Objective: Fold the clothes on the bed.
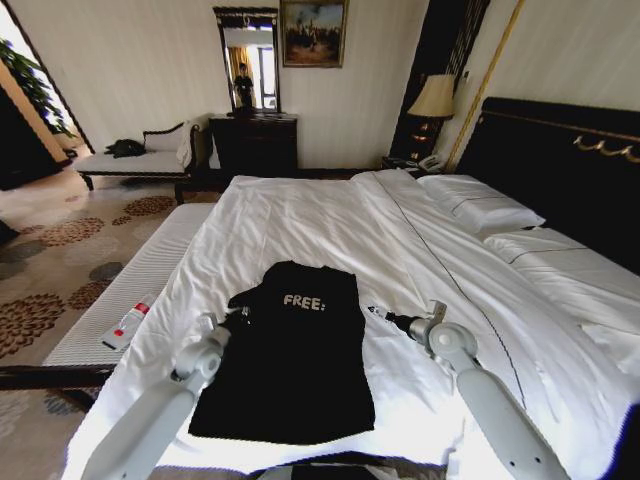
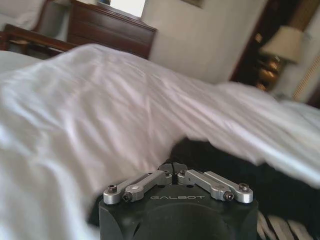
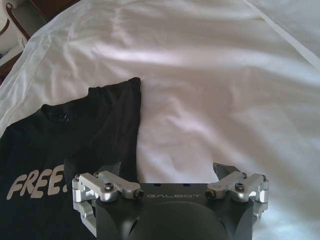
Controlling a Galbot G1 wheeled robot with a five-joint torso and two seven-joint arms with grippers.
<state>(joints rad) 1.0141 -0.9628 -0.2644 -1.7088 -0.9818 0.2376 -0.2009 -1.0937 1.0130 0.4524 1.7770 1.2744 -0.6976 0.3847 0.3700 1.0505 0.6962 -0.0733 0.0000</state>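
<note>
The clothes, a black T-shirt (image 1: 292,365) with white "FREE!" lettering, lie flat near the front edge of the bed (image 1: 330,215), the left sleeve still sticking out. My left gripper (image 1: 238,318) is at the shirt's left shoulder edge. In the left wrist view the left gripper (image 2: 172,167) has its fingers drawn together against the black T-shirt (image 2: 210,155). My right gripper (image 1: 385,317) rests on the white duvet just right of the shirt. The right wrist view shows the right gripper (image 3: 170,170) open, one fingertip beside the T-shirt (image 3: 75,135).
White pillows (image 1: 480,205) and a dark headboard (image 1: 560,150) lie to the right. A padded bench (image 1: 130,290) along the bed's left side holds a small white bottle (image 1: 126,325). A chaise (image 1: 140,155), dresser (image 1: 252,140) and lamp (image 1: 433,98) stand at the far wall.
</note>
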